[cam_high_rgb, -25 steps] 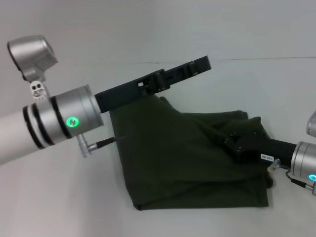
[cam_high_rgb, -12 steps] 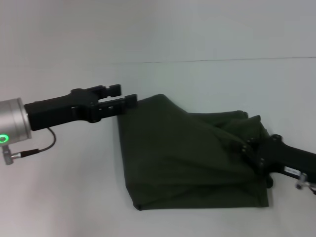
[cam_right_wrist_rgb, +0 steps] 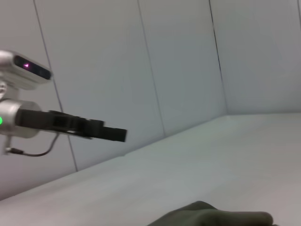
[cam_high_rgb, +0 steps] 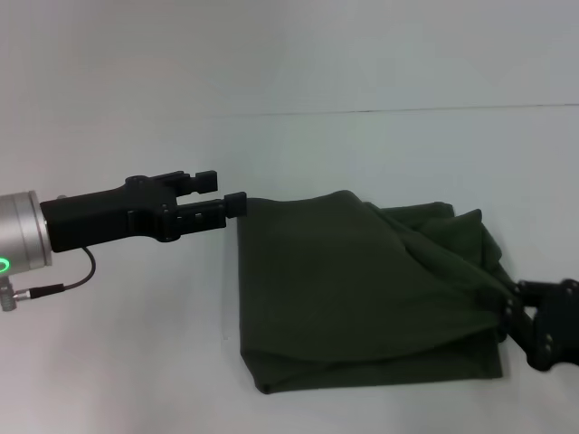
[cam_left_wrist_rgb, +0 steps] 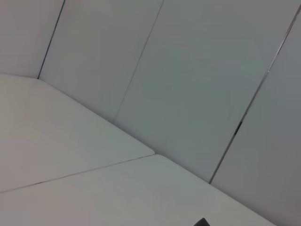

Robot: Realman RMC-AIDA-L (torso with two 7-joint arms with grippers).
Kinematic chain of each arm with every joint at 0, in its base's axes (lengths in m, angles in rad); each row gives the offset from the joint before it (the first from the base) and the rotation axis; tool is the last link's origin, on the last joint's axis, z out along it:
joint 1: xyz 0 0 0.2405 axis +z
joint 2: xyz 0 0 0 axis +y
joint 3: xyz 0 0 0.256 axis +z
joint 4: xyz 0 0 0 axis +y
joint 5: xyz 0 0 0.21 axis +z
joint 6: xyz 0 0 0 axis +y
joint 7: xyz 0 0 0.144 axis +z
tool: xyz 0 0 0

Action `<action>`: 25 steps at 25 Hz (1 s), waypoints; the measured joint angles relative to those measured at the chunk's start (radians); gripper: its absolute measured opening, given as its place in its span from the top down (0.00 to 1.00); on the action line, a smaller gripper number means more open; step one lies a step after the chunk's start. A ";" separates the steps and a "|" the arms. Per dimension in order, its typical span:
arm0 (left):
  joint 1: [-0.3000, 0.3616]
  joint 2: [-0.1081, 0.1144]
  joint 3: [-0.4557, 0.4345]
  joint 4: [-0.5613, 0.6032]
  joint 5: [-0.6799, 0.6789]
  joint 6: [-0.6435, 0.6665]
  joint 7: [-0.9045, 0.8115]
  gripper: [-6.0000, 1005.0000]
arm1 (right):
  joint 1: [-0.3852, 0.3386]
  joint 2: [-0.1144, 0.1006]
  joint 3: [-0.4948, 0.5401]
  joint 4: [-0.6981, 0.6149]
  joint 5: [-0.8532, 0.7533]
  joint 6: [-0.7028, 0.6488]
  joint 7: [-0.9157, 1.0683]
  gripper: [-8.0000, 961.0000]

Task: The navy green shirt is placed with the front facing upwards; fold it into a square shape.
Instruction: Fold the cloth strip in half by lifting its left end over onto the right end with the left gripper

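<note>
On the table [cam_high_rgb: 109,362] the folded navy green shirt [cam_high_rgb: 362,289] lies left-right, left gripper [cam_high_rgb: 226,194] spread beside it, right gripper [cam_high_rgb: 525,316] unclear.

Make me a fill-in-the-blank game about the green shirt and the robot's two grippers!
1. The navy green shirt lies folded on a table that is ____ in colour.
2. The gripper at the shirt's far left corner is the ____ gripper.
3. The right gripper is at the shirt's ____ edge.
4. A small ____ light glows on the left arm.

Missing words: white; left; right; green
</note>
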 joint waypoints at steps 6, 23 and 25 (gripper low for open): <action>0.000 -0.002 -0.001 0.001 -0.003 -0.004 0.001 0.24 | -0.077 0.006 0.021 0.028 0.001 -0.051 -0.142 0.97; -0.008 -0.008 0.003 -0.001 -0.006 -0.011 0.001 0.24 | -0.076 0.002 0.129 0.163 -0.001 0.098 -0.158 0.93; -0.008 -0.010 0.004 -0.002 -0.006 -0.013 0.001 0.24 | -0.071 0.002 0.129 0.159 -0.003 0.097 -0.143 0.92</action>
